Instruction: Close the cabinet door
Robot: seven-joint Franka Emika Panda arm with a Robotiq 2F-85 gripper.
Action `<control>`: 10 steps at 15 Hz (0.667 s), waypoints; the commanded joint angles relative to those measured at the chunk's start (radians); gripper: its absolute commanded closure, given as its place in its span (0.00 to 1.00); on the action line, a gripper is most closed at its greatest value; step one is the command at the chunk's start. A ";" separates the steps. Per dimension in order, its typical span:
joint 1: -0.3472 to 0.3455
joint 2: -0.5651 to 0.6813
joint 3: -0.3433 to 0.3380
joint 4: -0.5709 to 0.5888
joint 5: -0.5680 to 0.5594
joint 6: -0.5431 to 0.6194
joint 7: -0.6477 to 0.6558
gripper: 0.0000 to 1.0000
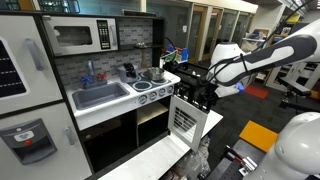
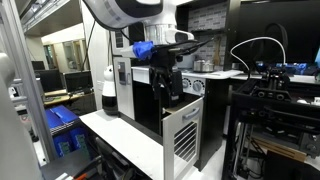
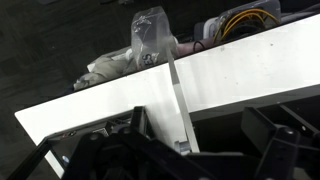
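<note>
Evidently the cabinet door (image 1: 184, 120) stands swung wide open. It juts out towards the near side from the right of the dark oven cavity (image 1: 120, 135), below the stove top (image 1: 150, 84) of the play kitchen, and its barred window pane faces outward in both exterior views. The gripper (image 1: 197, 95) hangs right at the door's upper edge, reaching in from the right on the white arm (image 1: 262, 58). That placement makes sense: pushing at the free top corner, far from the hinge, gives the most leverage.

From the wrist view, the door's thin top edge (image 3: 178, 100) runs up the middle of the picture, with the dark fingers (image 3: 125, 150) spread well apart on either side of it. I judge the jaws to be parted and straddling the panel, not clamped on it (whether a pad already touches the door I cannot tell). Below lies the white platform (image 3: 250, 70).

Closing has not visibly begun. The next move likely calls for a sideways sweep to the left, towards the cavity, following the door's arc. A straight push could let the thin edge slip out from between the fingers.
</note>
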 commanded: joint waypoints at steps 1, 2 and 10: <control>-0.012 0.018 0.011 0.001 0.008 0.004 -0.008 0.00; -0.012 0.033 0.010 0.002 0.008 0.008 -0.008 0.00; -0.015 0.060 0.005 0.011 0.004 0.029 -0.017 0.00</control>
